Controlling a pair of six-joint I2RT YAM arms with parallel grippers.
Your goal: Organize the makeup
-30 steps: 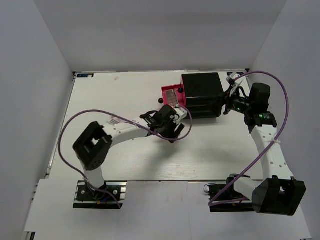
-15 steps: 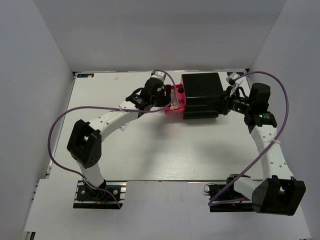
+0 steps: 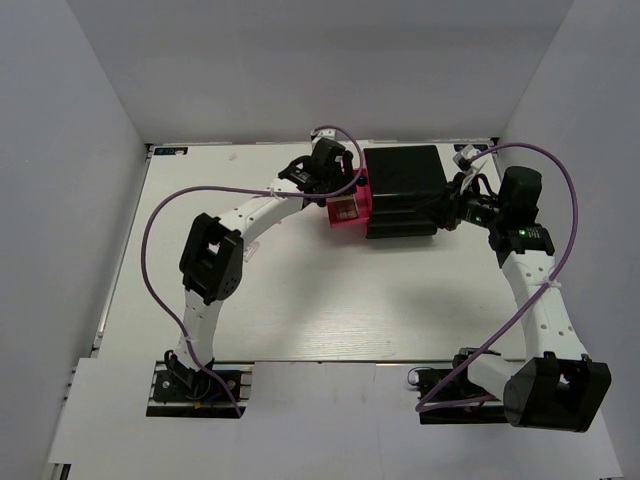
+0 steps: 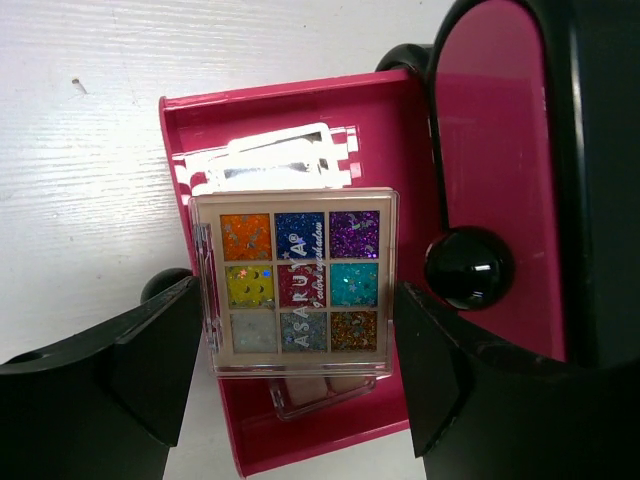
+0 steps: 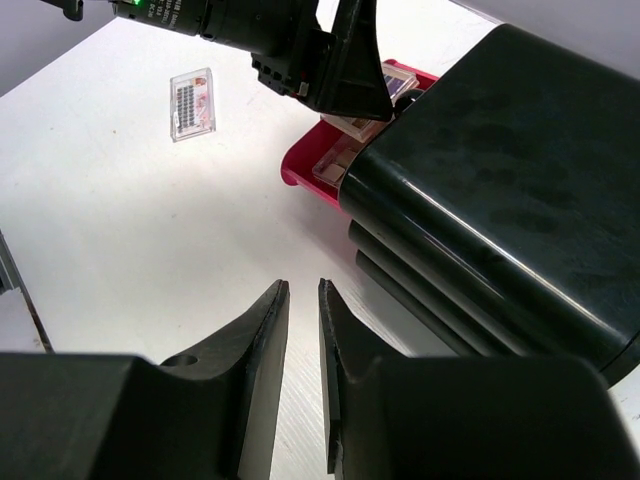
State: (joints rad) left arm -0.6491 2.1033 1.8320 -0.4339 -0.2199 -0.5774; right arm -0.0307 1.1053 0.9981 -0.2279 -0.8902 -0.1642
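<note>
A square multicolour glitter palette (image 4: 298,282) hangs level just above the open pink drawer (image 4: 405,150), with my left gripper (image 4: 297,300) shut on its two sides. Under it in the drawer lie a clear-cased palette with pale pans (image 4: 312,395) and a shiny clear packet (image 4: 270,165). From above, the left gripper (image 3: 335,188) is at the drawer (image 3: 362,190) on the left side of the black drawer box (image 3: 405,190). My right gripper (image 5: 303,285) is shut on nothing, high over the table by the box's right side (image 3: 455,210). Another small clear-cased palette (image 5: 192,103) lies on the table.
The black box (image 5: 500,170) fills the right of the right wrist view, close to the right fingers. A closed pink drawer front with a black knob (image 4: 468,267) sits just right of the left gripper's finger. White walls enclose the table on three sides.
My left arm swung from the table's middle up to the pink drawer, carrying the square palette. My right gripper's jaws closed while that arm stayed beside the box.
</note>
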